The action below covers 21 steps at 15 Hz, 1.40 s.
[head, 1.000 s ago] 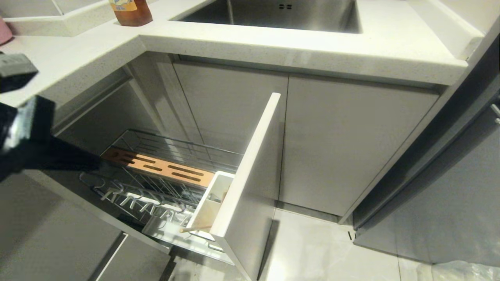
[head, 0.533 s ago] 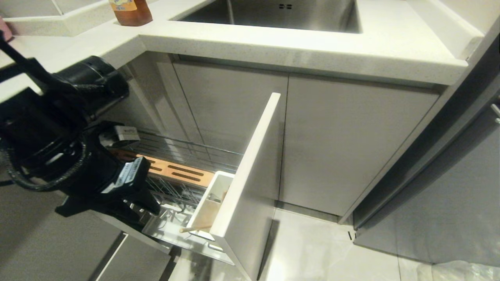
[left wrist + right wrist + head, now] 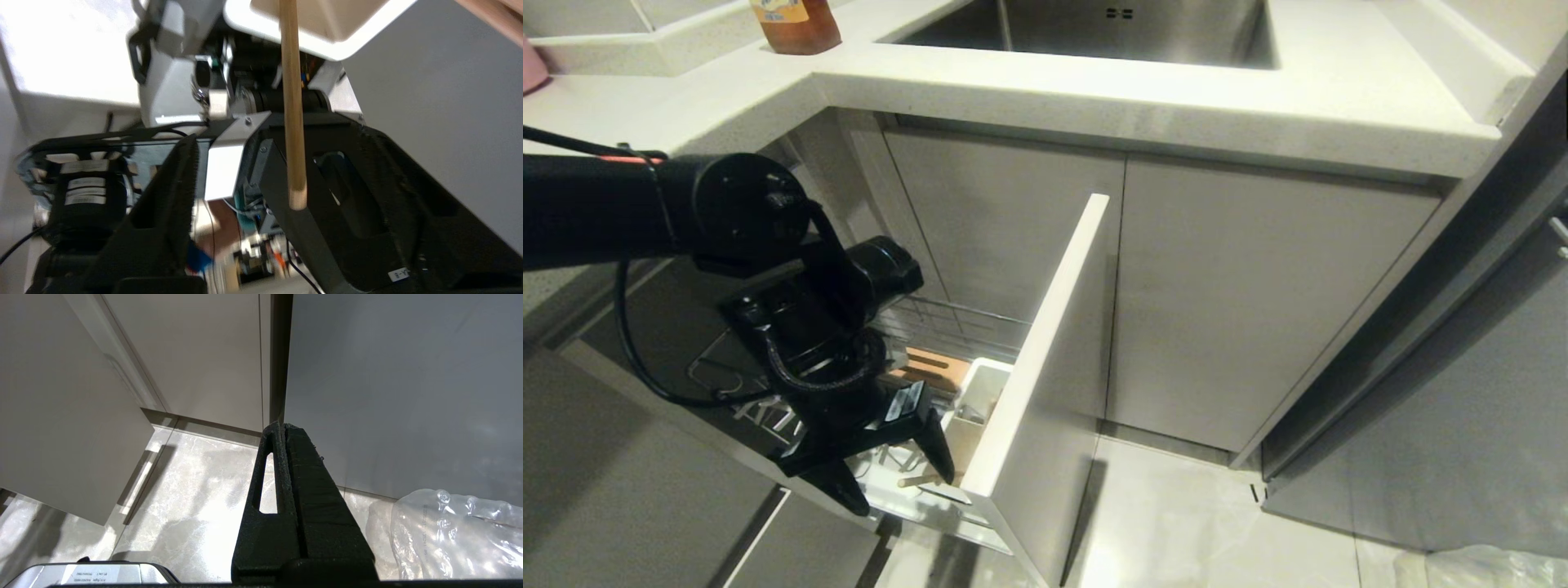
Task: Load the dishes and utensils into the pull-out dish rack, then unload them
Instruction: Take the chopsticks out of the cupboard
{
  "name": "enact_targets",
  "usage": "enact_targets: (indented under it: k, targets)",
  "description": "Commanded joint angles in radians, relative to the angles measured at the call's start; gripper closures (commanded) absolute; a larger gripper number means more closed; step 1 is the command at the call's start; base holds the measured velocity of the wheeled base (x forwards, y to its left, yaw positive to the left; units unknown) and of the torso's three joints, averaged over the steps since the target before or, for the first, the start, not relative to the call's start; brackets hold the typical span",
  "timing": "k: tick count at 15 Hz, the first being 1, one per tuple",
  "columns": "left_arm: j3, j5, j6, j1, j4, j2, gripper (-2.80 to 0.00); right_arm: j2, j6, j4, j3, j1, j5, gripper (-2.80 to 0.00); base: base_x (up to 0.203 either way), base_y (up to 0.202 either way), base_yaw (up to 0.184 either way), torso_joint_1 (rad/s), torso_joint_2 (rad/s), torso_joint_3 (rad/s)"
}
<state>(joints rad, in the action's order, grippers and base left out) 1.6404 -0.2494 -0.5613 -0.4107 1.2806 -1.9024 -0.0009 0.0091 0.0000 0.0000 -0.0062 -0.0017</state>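
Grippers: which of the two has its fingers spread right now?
The left gripper, spread on either side of the chopstick that sticks out of the white utensil box. The right gripper hangs over the floor with its fingers pressed together.

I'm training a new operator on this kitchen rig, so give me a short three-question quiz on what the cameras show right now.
1. True or false: the left gripper has its fingers spread open above the pull-out dish rack.
2. Which utensil sticks out of the white utensil box: A) a metal spoon, B) a wooden chopstick, C) a fork?
3. Fill in: the right gripper hangs with its fingers ____, over the floor.

Key: 1 true; 2 B; 3 shut.
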Motion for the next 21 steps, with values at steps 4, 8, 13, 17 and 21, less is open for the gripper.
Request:
enact_targets:
  k: [4,8,13,17,21]
  targets:
    - [0.002,-0.054,0.039,0.019,0.019,-0.120,-2.80,0.001,0.000,0.000,0.000,0.000,0.000,0.00,0.000,0.000,0.000,0.000,0.00,0.000]
    - [-0.001,-0.054,0.044,0.019,0.029,-0.142,-2.80,0.001,0.000,0.000,0.000,0.000,0.000,0.00,0.000,0.000,0.000,0.000,0.00,0.000]
    - [0.001,-0.054,0.064,0.024,0.039,-0.153,0.00,0.001,0.000,0.000,0.000,0.000,0.000,0.00,0.000,0.000,0.000,0.000,0.00,0.000]
    - [0.007,-0.056,0.063,0.024,0.039,-0.150,0.00,0.001,0.000,0.000,0.000,0.000,0.000,0.00,0.000,0.000,0.000,0.000,0.00,0.000]
    - [0.012,-0.078,0.060,0.021,0.041,-0.145,0.00,0.001,0.000,0.000,0.000,0.000,0.000,0.00,0.000,0.000,0.000,0.000,0.00,0.000]
